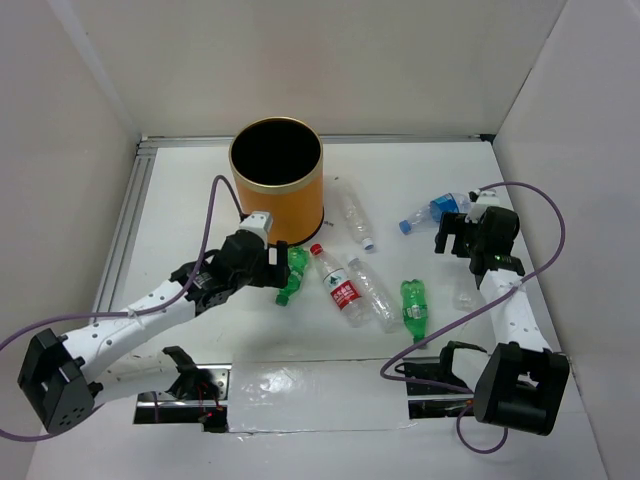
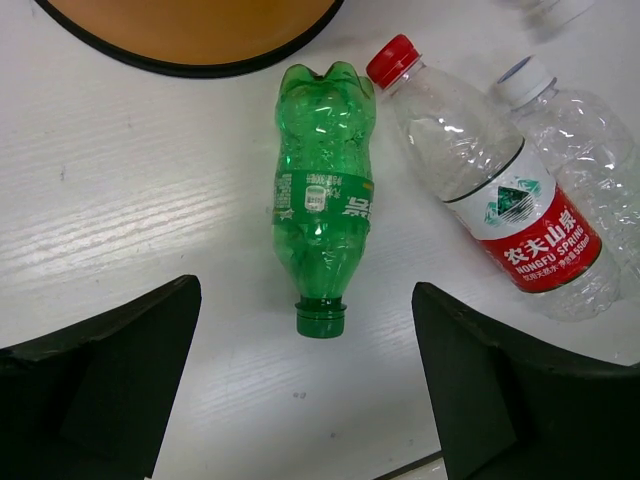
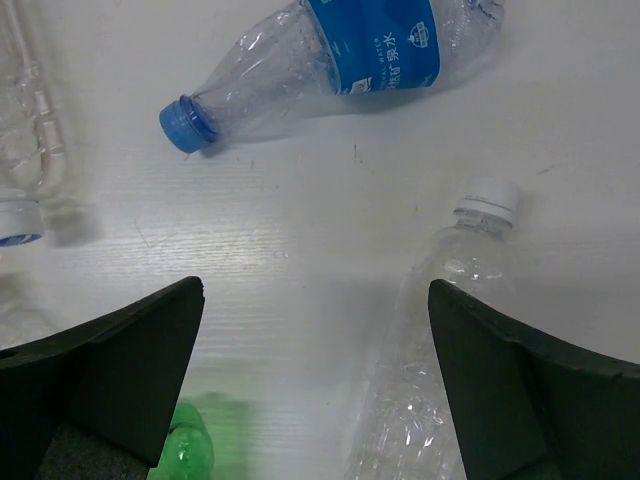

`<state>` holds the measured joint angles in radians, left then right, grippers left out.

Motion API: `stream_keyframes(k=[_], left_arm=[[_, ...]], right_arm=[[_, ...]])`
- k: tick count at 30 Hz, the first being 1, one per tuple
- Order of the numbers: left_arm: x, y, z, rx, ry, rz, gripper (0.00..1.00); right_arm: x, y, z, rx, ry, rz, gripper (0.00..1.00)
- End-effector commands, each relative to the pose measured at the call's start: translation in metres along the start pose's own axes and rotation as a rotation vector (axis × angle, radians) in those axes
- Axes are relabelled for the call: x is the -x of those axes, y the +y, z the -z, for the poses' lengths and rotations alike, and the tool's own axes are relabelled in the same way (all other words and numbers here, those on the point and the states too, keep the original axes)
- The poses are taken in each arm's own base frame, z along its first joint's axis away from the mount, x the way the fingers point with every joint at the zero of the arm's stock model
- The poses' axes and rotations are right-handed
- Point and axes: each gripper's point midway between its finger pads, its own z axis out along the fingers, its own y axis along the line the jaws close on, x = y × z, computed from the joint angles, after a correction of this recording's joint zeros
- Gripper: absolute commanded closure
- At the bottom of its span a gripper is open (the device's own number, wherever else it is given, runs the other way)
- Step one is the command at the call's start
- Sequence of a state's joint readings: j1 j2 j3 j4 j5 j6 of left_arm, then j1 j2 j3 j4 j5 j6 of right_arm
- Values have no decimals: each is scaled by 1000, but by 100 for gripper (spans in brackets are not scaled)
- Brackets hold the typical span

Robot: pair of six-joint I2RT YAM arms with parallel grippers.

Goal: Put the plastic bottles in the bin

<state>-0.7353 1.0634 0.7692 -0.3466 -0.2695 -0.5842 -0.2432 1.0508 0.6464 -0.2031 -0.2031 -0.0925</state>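
The orange bin (image 1: pixel 277 185) stands at the back centre; its base shows in the left wrist view (image 2: pixel 200 30). My left gripper (image 1: pixel 270 265) (image 2: pixel 305 390) is open and empty just short of the neck of a green bottle (image 1: pixel 292 272) (image 2: pixel 322 200) lying beside the bin. A red-capped bottle (image 1: pixel 338 283) (image 2: pixel 490 185) and a clear bottle (image 1: pixel 372 293) (image 2: pixel 590 150) lie to its right. My right gripper (image 1: pixel 455 238) (image 3: pixel 315 390) is open and empty above the table, between a blue-capped bottle (image 1: pixel 428 212) (image 3: pixel 340 60) and a clear white-capped bottle (image 1: pixel 463 292) (image 3: pixel 450 330).
A second green bottle (image 1: pixel 414 308) (image 3: pixel 185 455) lies in front of centre. Another clear bottle (image 1: pixel 354 212) (image 3: pixel 25 130) lies right of the bin. White walls enclose the table on the left, back and right.
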Motion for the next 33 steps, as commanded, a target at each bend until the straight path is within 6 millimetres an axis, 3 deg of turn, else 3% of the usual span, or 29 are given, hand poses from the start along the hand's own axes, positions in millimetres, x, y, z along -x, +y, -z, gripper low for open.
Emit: stream_keyframes(k=[1,7,16,17,19,20,21,23,24,26,27,31,33], left_arm=[[5,-5,-5,-5,-35,19,0],[-13,-2,-18,18,22,-13,0],[-29,-2,-36,40,74,-44,2],[-26,-1,-38,51,68,-44,3],[-32,2,-46,74,87,-53,9],[-31,0,-48,77,91,-42,12],[-27,-1,-52,83,83,-41,14],[-38,1,-64,129,122,-48,14],[-40,-2,-67,128,134,-59,11],[-48,-4,-80,141,151,-86,7],[-44,-13,-85,120,130,-85,5],[-55,-18,-107,118,170,-103,4],[-58,-23,-113,108,170,-123,15]], right_arm=[[6,1,6,0,-20,-17,0],[6,-3,6,4,-22,47,0],[-11,-5,5,23,32,107,0],[-11,-5,5,35,28,114,10],[-13,1,5,67,36,119,57],[-14,1,5,67,36,109,69],[-11,1,5,66,26,111,71],[-14,2,3,76,36,108,39],[-17,2,1,78,48,105,28],[-19,5,2,93,55,102,16],[-21,5,0,94,63,99,12],[-20,8,0,119,59,107,8],[-17,9,-1,128,56,117,8]])
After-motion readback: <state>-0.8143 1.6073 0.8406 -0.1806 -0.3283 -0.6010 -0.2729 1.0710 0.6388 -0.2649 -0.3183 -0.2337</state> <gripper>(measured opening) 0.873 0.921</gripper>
